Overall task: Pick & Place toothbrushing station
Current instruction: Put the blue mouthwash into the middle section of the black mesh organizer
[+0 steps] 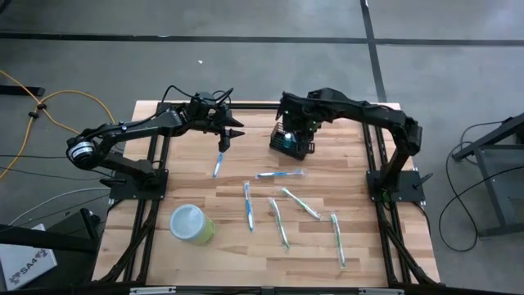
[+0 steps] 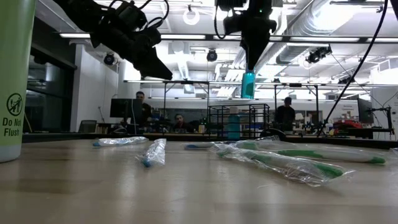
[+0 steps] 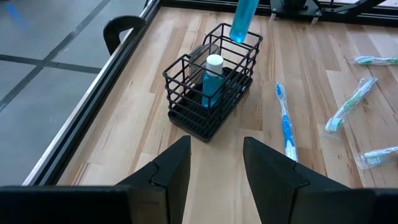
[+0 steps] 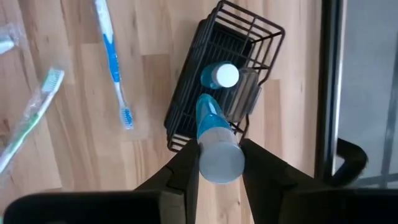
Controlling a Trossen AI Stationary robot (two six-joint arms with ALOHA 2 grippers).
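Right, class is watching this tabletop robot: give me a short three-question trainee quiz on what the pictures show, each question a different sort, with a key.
1. True or false: the right gripper holds a blue tube above the black wire basket.
2. What already stands inside the basket?
A. a green toothbrush
B. a blue bottle with a white cap
C. nothing
3. Fill in: the left gripper is ____ and holds nothing.

Key:
1. True
2. B: blue bottle
3. open

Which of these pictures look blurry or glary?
Low view: ceiling lights glare and the near green cup is soft. Right wrist view: the blue tube in the right gripper is blurred. Left wrist view: the basket is sharp.
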